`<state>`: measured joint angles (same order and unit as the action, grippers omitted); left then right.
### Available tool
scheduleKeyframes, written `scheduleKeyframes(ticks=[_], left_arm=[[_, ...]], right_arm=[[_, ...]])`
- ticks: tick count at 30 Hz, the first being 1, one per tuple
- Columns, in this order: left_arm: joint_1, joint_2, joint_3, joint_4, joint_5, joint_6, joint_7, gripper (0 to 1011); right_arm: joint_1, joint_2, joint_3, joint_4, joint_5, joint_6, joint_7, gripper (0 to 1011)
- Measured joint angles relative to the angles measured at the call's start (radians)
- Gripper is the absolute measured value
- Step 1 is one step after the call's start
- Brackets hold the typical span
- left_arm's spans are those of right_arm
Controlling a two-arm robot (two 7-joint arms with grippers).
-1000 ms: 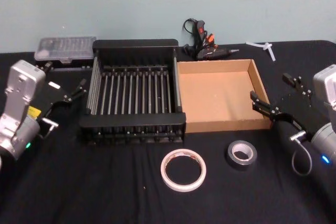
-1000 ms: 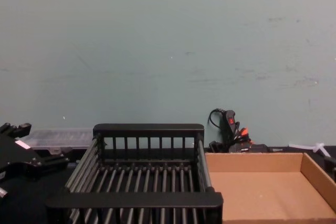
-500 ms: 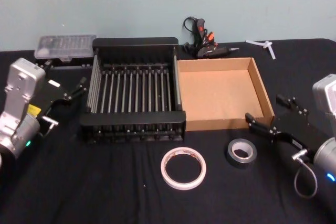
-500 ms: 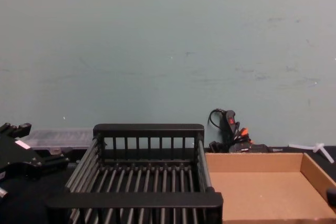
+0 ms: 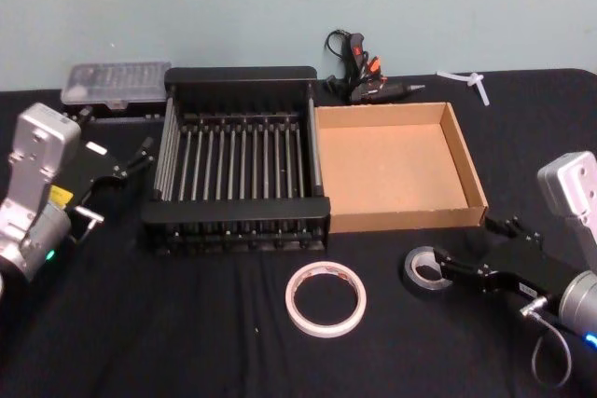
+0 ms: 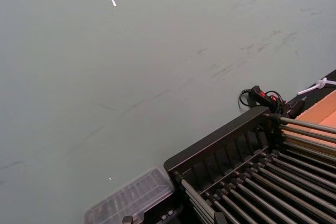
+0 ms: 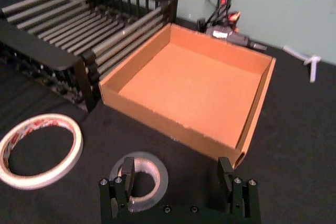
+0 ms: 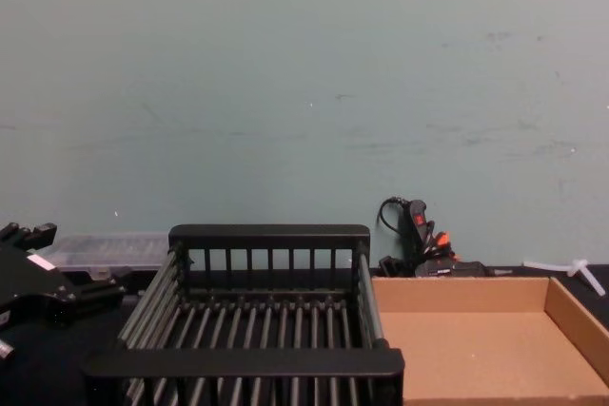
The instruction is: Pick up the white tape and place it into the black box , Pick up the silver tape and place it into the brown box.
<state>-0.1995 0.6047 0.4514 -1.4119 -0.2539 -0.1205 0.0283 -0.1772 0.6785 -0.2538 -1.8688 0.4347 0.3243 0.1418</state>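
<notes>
Black cloth covered the table point(image 5: 187, 342). The left gripper point(image 5: 140, 157) hung parked beside the black box point(image 5: 238, 79), fingers spread. The white tape point(image 5: 326, 300) lay flat before that box, with open cloth around it. The brown box point(image 5: 471, 170) stood alongside. The wrist view showed the right gripper point(image 7: 178, 182) spread wide, one finger point(image 7: 127, 174) over the silver tape point(image 7: 157, 174)'s core, near the brown box's front wall.

The black box point(image 5: 238, 160) sits just left of the brown box point(image 5: 396, 167), their walls touching. Nearer the robot on the tabletop point(image 5: 187, 323) lie the white tape point(image 5: 326, 299) and, to its right, the silver tape point(image 5: 427, 269).
</notes>
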Motion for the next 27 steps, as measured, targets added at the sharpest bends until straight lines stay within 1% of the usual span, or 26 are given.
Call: scheduleKeyframes(ticks=[1,4,8,16,27], left_arm=[[0.000,0.000,0.000,0.000,0.000,0.000,0.000,1001],[0.000,0.000,0.000,0.000,0.000,0.000,0.000,1001],[0.000,0.000,0.000,0.000,0.000,0.000,0.000,1001],[0.000,0.000,0.000,0.000,0.000,0.000,0.000,1001],[0.000,0.000,0.000,0.000,0.000,0.000,0.000,1001]], right_arm=[[0.002,0.000,0.000,0.000,0.000,0.019,0.004,1002],[0.009,-0.003,0.000,0.005,0.000,0.047,0.013,1002],[0.021,-0.011,0.000,0.018,0.000,0.071,0.026,1002],[0.057,-0.033,-0.005,0.051,-0.012,0.113,0.047,1003],[0.106,-0.057,-0.017,0.091,-0.035,0.156,0.083,1002]])
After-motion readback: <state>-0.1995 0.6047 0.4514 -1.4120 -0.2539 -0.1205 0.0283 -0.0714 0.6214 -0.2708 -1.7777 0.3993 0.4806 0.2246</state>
